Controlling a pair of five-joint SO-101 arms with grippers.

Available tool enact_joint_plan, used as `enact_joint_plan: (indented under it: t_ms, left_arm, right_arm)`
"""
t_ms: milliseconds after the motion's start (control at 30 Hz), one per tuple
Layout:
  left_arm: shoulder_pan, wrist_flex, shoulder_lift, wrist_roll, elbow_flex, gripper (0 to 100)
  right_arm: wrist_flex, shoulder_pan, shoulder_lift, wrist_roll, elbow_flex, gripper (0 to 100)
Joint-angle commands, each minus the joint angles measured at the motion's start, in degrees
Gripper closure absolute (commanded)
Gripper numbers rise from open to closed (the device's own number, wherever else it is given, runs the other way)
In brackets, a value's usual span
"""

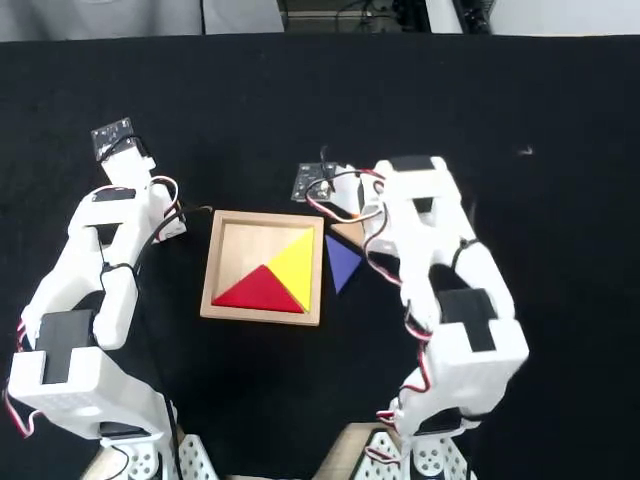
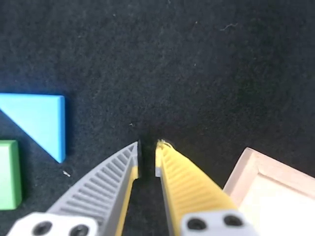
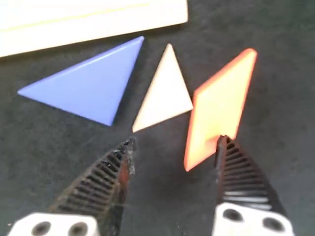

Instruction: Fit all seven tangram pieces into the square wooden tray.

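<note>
Right gripper: spread jaws hovered at flat orange parallelogram, apparently to grasp.
Left gripper: jaws were pressed together, empty, beside square wooden tray corner.

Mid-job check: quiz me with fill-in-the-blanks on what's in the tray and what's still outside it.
The wooden tray holds ___ pieces: a red triangle and a yellow triangle.
The orange piece on the table is a ___.
The fingers of the right gripper are ___.
Next to the light blue triangle lies a ___ square.
Missing words: two, parallelogram, open, green.
</note>
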Motion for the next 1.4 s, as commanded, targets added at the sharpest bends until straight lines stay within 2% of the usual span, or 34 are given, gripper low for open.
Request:
enact_joint_plan:
  t_ms: [0, 200, 333, 767, 867, 1067, 1267, 1367]
  left_arm:
    - [0.57, -0.88, -2.73, -0.70, -0.40, 92]
    - [0.57, -0.88, -2.73, -0.70, -0.40, 92]
    - [0.57, -0.88, -2.73, -0.70, -0.40, 92]
    - [0.57, -0.88, -2.73, -0.70, -0.40, 92]
    - [0.57, -0.88, -2.73, -0.70, -0.40, 92]
    - [0.57, -0.88, -2.73, -0.70, -0.40, 92]
    - [0.57, -0.88, -2.73, -0.70, -0.40, 92]
    - [0.57, -0.88, -2.73, -0.70, -0.40, 92]
  right_arm:
    - [-0.97, -0.79, -0.04, 0.62, -4.35, 73.0]
    - [-4.31, -1.85, 0.48, 0.70, -3.65, 73.7]
    - [-5.10, -2.11, 3.12, 3.69, -3.56, 78.9]
    - [-5.45, -1.93, 7.96, 3.69, -6.20, 79.4]
    - [-5.36, -0.62, 7.96, 3.69, -7.87, 80.2]
    - [-5.01, 1.41, 7.87, 3.78, -11.56, 89.6]
    - [-4.75, 3.52, 4.88, 3.60, -12.35, 91.8]
    - [-0.44, 4.92, 1.27, 4.31, -12.35, 92.2]
